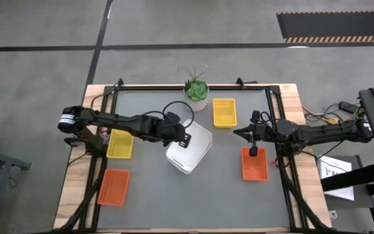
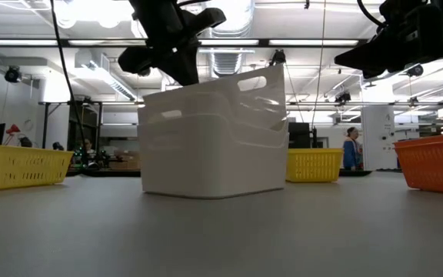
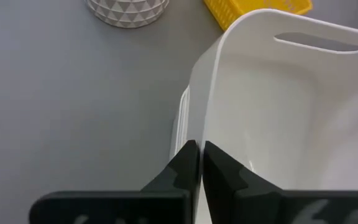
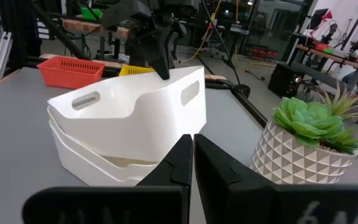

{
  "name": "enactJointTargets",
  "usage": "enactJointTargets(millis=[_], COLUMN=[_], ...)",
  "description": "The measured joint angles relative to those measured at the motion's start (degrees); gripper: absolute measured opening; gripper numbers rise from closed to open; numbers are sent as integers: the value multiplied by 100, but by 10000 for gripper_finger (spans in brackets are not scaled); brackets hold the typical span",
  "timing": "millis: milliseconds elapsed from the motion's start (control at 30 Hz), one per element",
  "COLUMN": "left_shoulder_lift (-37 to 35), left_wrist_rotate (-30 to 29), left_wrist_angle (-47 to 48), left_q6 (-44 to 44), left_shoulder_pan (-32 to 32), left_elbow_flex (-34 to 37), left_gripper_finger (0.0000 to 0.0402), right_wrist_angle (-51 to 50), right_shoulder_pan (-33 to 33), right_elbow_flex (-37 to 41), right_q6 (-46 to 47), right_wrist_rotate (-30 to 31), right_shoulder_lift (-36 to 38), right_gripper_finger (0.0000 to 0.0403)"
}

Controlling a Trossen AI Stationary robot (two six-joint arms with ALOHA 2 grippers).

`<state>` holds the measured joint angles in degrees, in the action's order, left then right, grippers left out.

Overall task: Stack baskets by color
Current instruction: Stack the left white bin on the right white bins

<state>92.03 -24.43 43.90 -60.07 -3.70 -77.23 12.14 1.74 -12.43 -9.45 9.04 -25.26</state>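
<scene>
Near the table's middle, a white basket (image 4: 135,109) sits tilted inside another white basket (image 4: 98,163). My left gripper (image 3: 199,155) is shut on the upper one's rim. My right gripper (image 4: 191,146) hangs shut and holding nothing over the table's right side, right of the white baskets (image 1: 190,149), pointing level toward them. One yellow basket (image 1: 120,143) lies at the left and one (image 1: 224,112) at the far middle. One orange basket (image 1: 113,186) lies at the near left and one (image 1: 254,164) below my right gripper (image 1: 237,132). My left gripper pinches the upper white basket's rim (image 3: 201,124), on the side toward the table's left and near a corner. One finger (image 3: 219,171) is inside the basket and one (image 3: 182,168) outside. The fingers slant down from the table's left. The basket sits tilted, nested in the white basket below.
A small green plant in a white patterned pot (image 1: 197,94) stands at the far middle, close behind the white baskets. Bare grey mat (image 1: 193,201) lies along the table's near side between the two orange baskets.
</scene>
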Motion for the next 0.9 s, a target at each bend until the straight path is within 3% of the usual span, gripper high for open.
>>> enactJointTargets(millis=[233,367,633,900], left_shoulder_lift=[-299,-604,-503,-487], left_wrist_rotate=[278,763,1980,2059], left_wrist_angle=[24,14,216,472], left_q6=[39,-48,-59,605], left_shoulder_pan=[74,220,498,826], left_elbow_flex=[2,2,15,26], left_gripper_finger=[0,0,1,0], right_wrist_angle=[-31,-34,-37,-129], right_shoulder_pan=[0,0,0,0], right_elbow_flex=[0,0,0,0], right_q6=[2,6,9,63], right_wrist_rotate=[0,0,0,0], right_shoulder_lift=[0,-2,0,-2], right_gripper_finger=[9,9,9,9])
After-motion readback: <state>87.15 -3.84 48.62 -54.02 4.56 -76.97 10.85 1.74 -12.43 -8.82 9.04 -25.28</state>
